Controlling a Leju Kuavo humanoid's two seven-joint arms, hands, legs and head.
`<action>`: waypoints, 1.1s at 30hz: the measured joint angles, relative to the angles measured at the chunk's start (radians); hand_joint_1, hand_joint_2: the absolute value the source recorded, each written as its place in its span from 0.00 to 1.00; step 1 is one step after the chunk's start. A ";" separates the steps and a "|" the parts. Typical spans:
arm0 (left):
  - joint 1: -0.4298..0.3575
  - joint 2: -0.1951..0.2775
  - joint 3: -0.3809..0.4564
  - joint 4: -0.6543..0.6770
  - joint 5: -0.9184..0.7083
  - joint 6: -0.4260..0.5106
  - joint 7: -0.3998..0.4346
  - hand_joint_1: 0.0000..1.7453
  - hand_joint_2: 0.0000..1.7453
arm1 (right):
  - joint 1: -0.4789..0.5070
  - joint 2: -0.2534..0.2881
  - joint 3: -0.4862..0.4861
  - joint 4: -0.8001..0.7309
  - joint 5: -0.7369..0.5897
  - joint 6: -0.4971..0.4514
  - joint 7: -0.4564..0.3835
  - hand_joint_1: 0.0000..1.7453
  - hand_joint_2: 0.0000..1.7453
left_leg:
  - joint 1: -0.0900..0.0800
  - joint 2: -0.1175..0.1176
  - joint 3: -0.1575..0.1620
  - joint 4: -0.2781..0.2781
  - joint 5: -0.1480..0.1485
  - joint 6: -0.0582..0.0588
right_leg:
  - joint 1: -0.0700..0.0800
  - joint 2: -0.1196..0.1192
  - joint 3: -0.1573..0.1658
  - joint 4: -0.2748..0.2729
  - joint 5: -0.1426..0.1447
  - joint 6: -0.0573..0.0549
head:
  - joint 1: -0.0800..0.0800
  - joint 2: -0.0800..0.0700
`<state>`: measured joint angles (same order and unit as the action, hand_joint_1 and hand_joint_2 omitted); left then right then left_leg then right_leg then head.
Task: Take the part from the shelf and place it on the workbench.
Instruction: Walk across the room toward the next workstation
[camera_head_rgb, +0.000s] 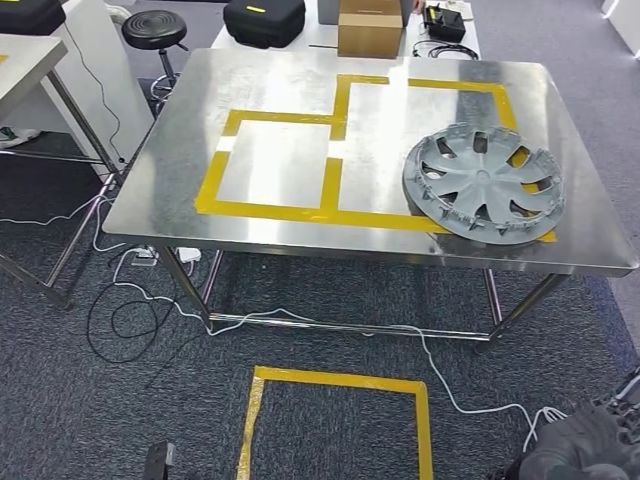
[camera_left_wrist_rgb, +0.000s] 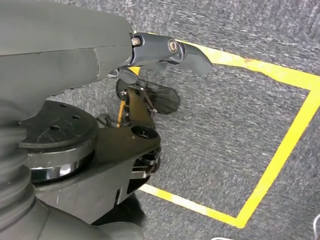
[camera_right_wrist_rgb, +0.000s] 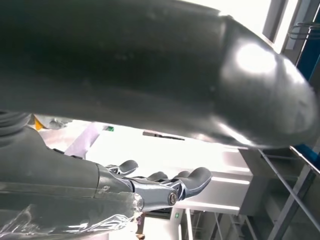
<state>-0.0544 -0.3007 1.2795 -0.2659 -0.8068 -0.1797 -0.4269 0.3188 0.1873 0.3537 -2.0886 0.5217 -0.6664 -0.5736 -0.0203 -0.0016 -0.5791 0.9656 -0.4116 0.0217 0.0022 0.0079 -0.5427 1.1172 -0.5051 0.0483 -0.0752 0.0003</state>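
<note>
Part: grey plastic wheel cover (camera_head_rgb: 484, 182) with curved spokes lies flat on the stainless steel desk (camera_head_rgb: 302, 90), in the right middle of the head view, overlapping the right-hand rectangle of the yellow tape outline (camera_head_rgb: 332, 165) stuck to the desk top; its near rim sits close to the desk's front edge; nothing touches it.

Left robot hand (camera_left_wrist_rgb: 154, 80) in the left wrist view: grey thumb and darker fingers extended and apart, holding nothing, hanging over grey carpet (camera_left_wrist_rgb: 234, 130) and a yellow tape square (camera_left_wrist_rgb: 286, 145) on the floor; the same floor square (camera_head_rgb: 336, 415) shows at bottom centre of the head view, in front of the desk.

Right robot hand (camera_right_wrist_rgb: 166, 182) in the right wrist view: fingers stretched out side by side, slightly parted, with nothing between them; a large dark rounded body (camera_right_wrist_rgb: 151, 65) crosses the upper part of that frame, background bright and washed out.

Other items, head view: brown cardboard box (camera_head_rgb: 370, 28) and black zipped case (camera_head_rgb: 264, 20) beyond the desk at top centre; black round stool (camera_head_rgb: 155, 30) at upper left; white cable (camera_head_rgb: 317, 322) trailing over the carpet under the desk; black cable loop (camera_head_rgb: 124, 325) at lower left.
</note>
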 joint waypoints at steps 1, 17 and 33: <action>0.000 0.000 0.000 0.000 0.000 0.000 0.000 0.00 1.00 | -0.002 0.001 0.000 0.000 0.000 0.000 -0.001 0.00 0.00 | -0.001 0.000 -0.005 0.002 0.007 -0.003 | 0.002 0.000 0.050 -0.072 0.002 -0.003 | -0.001 0.000; -0.009 0.006 0.003 0.001 0.000 0.000 0.000 0.00 1.00 | -0.002 0.010 -0.006 -0.001 -0.001 0.000 -0.011 0.00 0.00 | 0.026 -0.004 0.106 0.031 -0.084 -0.057 | 0.003 -0.002 -0.056 -0.130 0.111 -0.014 | -0.023 0.000; -0.008 0.010 0.006 0.001 -0.005 0.000 0.000 0.00 1.00 | 0.000 0.010 -0.017 -0.001 -0.011 0.000 -0.024 0.00 0.00 | 0.004 0.003 -0.032 -0.003 0.051 -0.012 | 0.003 -0.001 0.112 -0.149 -0.013 -0.001 | -0.023 0.000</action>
<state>-0.0625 -0.2912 1.2855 -0.2647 -0.8116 -0.1793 -0.4269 0.3187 0.1973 0.3369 -2.0899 0.5110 -0.6664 -0.5977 -0.0166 0.0015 -0.6107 0.9626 -0.3610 0.0092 0.0050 0.0073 -0.4310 0.9684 -0.5179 0.0472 -0.0980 0.0004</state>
